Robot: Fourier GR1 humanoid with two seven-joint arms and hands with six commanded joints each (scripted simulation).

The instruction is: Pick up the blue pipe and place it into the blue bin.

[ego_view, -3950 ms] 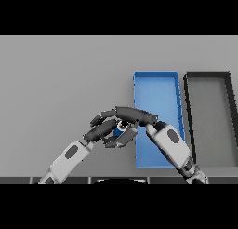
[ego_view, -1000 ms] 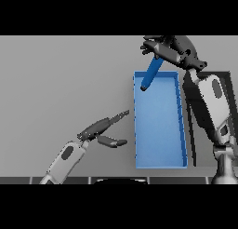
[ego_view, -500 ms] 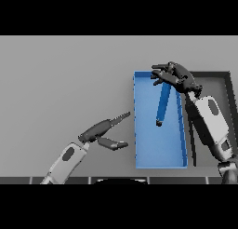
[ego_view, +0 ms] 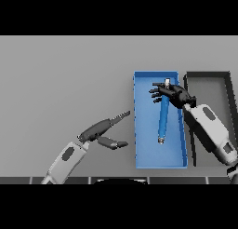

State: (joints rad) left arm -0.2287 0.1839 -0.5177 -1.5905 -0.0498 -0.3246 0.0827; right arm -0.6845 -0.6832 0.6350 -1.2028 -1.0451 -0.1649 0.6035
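Pipe placement in blue bin, release stage.
Blue pipe (ego_view: 162, 118) lying lengthwise inside blue bin (ego_view: 144, 159), right of centre; right hand (ego_view: 173, 96) hovering over its upper end, fingers spread, apparently gripping nothing. Left hand (ego_view: 100, 130) idling lower left, fingers straight. Best practice: lifting straight up, avoiding bin walls and black bin (ego_view: 226, 95).

Left arm: reached in from the near left, forearm angled toward the far right.
Left hand (ego_view: 103, 131): fingers straight, thumb apart.
Right arm: came from the near right.
Right hand (ego_view: 171, 95): fingers spread, relaxed.
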